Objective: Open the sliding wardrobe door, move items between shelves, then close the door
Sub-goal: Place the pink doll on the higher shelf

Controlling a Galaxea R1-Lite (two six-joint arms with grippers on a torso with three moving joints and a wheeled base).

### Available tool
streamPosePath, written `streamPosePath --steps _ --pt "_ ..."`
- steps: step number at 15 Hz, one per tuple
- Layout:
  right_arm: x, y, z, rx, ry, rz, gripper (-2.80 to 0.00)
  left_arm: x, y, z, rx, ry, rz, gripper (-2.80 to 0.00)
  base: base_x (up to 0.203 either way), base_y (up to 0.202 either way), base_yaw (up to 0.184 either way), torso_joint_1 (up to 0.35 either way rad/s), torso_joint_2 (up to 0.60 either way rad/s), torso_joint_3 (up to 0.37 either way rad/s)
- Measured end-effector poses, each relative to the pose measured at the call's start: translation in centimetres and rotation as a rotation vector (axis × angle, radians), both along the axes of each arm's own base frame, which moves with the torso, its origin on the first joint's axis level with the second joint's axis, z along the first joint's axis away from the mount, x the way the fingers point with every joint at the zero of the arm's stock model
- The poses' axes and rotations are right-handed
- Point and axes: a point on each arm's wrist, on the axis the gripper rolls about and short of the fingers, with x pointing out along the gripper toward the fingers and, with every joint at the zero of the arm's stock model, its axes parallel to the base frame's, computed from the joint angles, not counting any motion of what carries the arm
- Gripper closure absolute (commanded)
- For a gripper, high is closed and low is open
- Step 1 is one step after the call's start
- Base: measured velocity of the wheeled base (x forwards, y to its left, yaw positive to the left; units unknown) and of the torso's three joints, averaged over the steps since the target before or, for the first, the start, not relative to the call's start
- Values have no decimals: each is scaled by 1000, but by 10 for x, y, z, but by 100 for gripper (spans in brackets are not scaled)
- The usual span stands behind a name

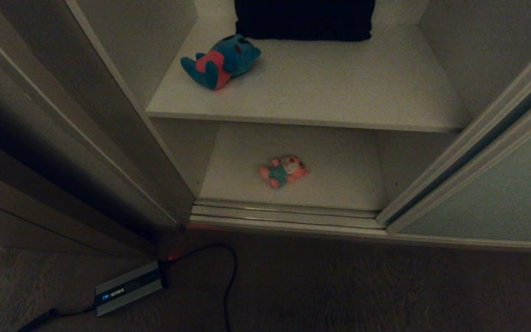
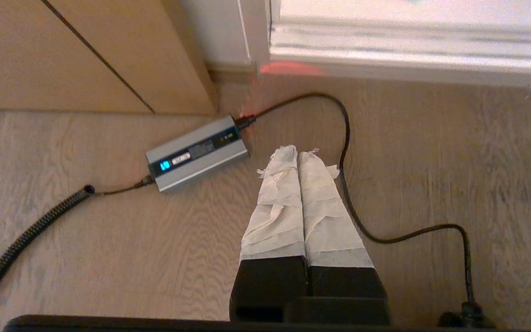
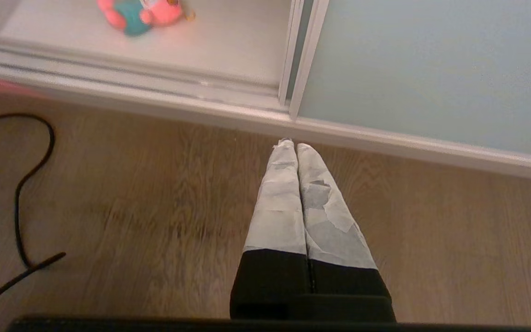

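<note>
Two plush toys lie inside an open wardrobe, one on each white shelf. On the upper shelf (image 1: 339, 92), the teal-blue toy with a red belly (image 1: 220, 61) lies near the front left corner, with a black cushion (image 1: 304, 19) behind it against the back wall. On the lower shelf (image 1: 339, 175), directly beneath the upper one, the pink toy in a teal outfit (image 1: 284, 170) lies near the middle, a little back from the metal floor track (image 1: 284, 214). The sliding wardrobe door (image 1: 500, 193), a grey-green panel with a pale metal frame, stands to the right of the shelves, leaving them uncovered.

Neither arm shows from the head camera. The left gripper (image 2: 298, 154) hangs above the wooden floor (image 2: 454, 161) in front of the wardrobe, its tape-wrapped fingers pressed together and holding nothing, just beside a grey power adapter (image 2: 197, 153) and its black cable (image 2: 353, 193). The right gripper (image 3: 293, 146) hangs over the floor close to the track, near the door's left edge, fingers likewise pressed together and empty.
</note>
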Motion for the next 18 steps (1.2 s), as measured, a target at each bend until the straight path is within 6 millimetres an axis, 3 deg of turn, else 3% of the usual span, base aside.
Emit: streamPosePath --steps 18 --pt "0 0 0 0 0 0 0 0 0 0 1 1 -1 0 0 0 0 3 2 -197"
